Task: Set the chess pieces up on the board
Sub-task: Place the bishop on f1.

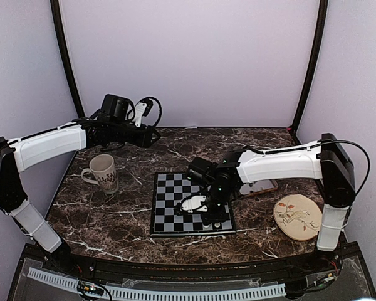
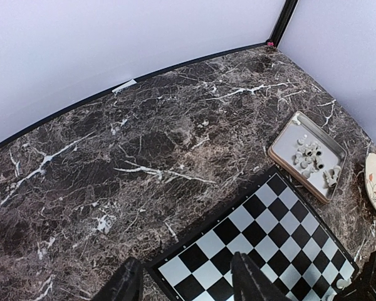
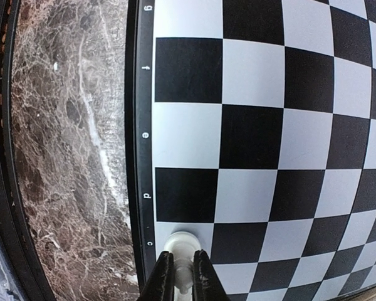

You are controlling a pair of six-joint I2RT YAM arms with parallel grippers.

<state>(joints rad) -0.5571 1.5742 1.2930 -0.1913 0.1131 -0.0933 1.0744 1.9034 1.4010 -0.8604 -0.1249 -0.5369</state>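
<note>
The right gripper (image 3: 183, 276) has its 2 fingers pressed in on 1 white chess piece (image 3: 182, 243), pinching it just above its round base. That base sits over the light square in the outermost column, beside the letter c on the thin black rim of the board (image 3: 250, 138). Whether the base touches the square cannot be told. This is at the near rim of the board, a little right of its middle as seen from above, with the right arm (image 1: 282, 164) reaching in across it from the right.

The left gripper (image 2: 187, 259) hangs high over the far left of the table (image 1: 113, 219), its 2 fingers spread apart with nothing between them.

There are 2 containers. 1 shallow grey-brown tray (image 2: 299, 127) lies just beyond the board's far right corner, apart from it. It holds a loose cluster of cream chess pieces (image 2: 310, 160), some upright and some tipped, too small and crowded to count exactly. 1 cream mug (image 1: 103, 172) stands upright left of the board, well apart from it; its inside cannot be made out. 1 round plate (image 1: 296, 216) with a bird drawing lies flat near the table's right edge, close to the base of the right arm.

The board's near rim runs close to the table's front edge. A broad stretch of dark marble runs from the board's far rim to the back wall, and a narrower strip separates the board from the mug.
</note>
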